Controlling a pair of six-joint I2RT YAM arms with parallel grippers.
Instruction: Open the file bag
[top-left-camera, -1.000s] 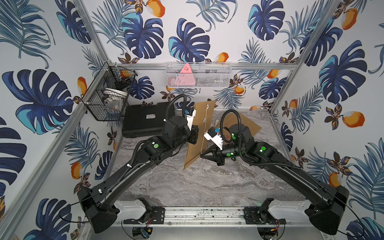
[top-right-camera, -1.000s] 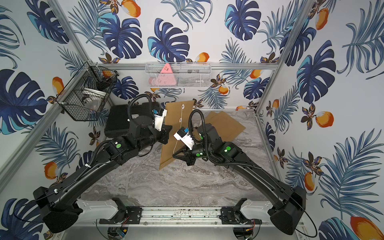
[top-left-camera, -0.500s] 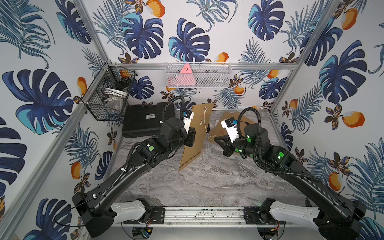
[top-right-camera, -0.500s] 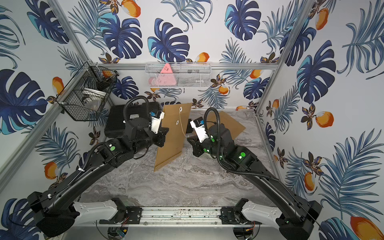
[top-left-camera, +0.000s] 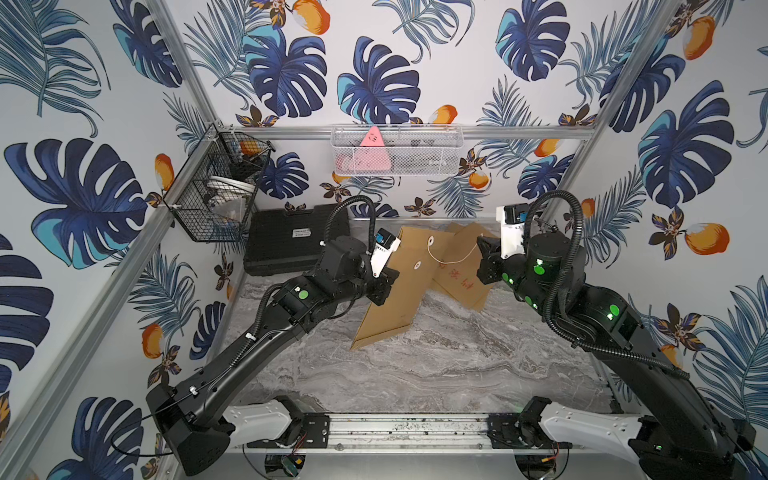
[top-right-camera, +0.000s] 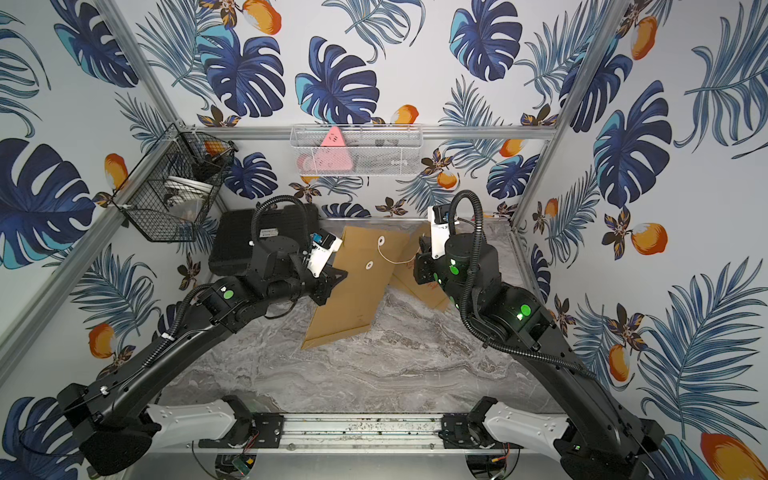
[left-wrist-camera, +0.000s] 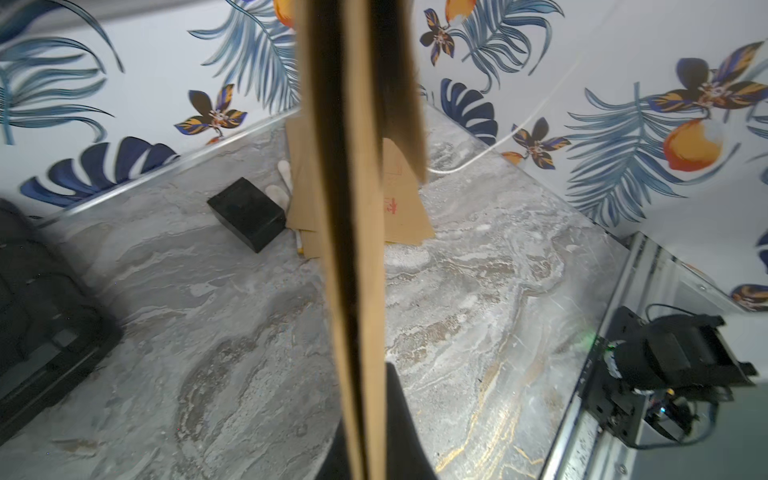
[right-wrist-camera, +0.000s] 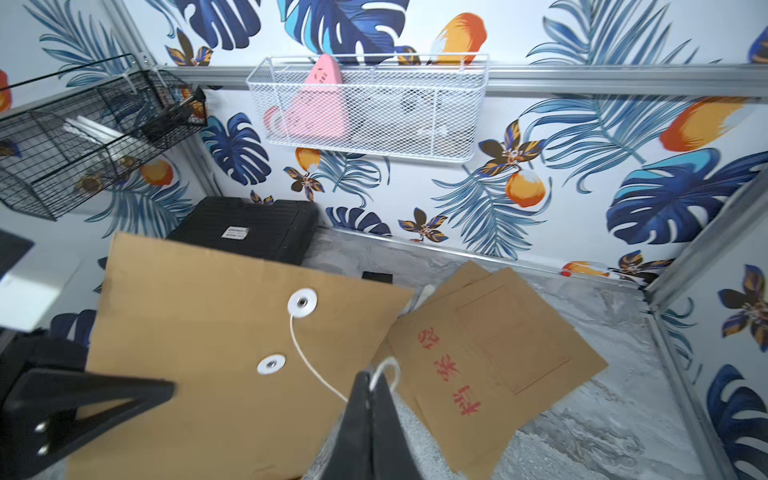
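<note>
The file bag (top-left-camera: 399, 299) is a brown kraft envelope that is held up tilted in the air over the marble table (top-left-camera: 436, 365). My left gripper (top-left-camera: 384, 286) is shut on its left edge; in the left wrist view the bag's edge (left-wrist-camera: 353, 208) runs between the fingers (left-wrist-camera: 397, 399). Two white buttons (right-wrist-camera: 302, 303) show on its face. A white string (right-wrist-camera: 307, 357) runs from the upper button, free of the lower one, to my right gripper (right-wrist-camera: 368, 378), which is shut on its looped end. In both top views the right gripper (top-right-camera: 422, 245) is right of the bag (top-right-camera: 353, 291).
More brown file bags (top-left-camera: 461, 270) lie flat at the back right, under the string. A black case (top-left-camera: 291, 241) lies at the back left, and a small black box (left-wrist-camera: 247, 218) sits behind the bag. A black wire basket (top-left-camera: 216, 187) and a white one (top-left-camera: 397, 149) hang on the walls.
My right gripper has drawn away from the bag's face to the right and back, pulling the string out with it. The left gripper has kept its hold on the bag.
</note>
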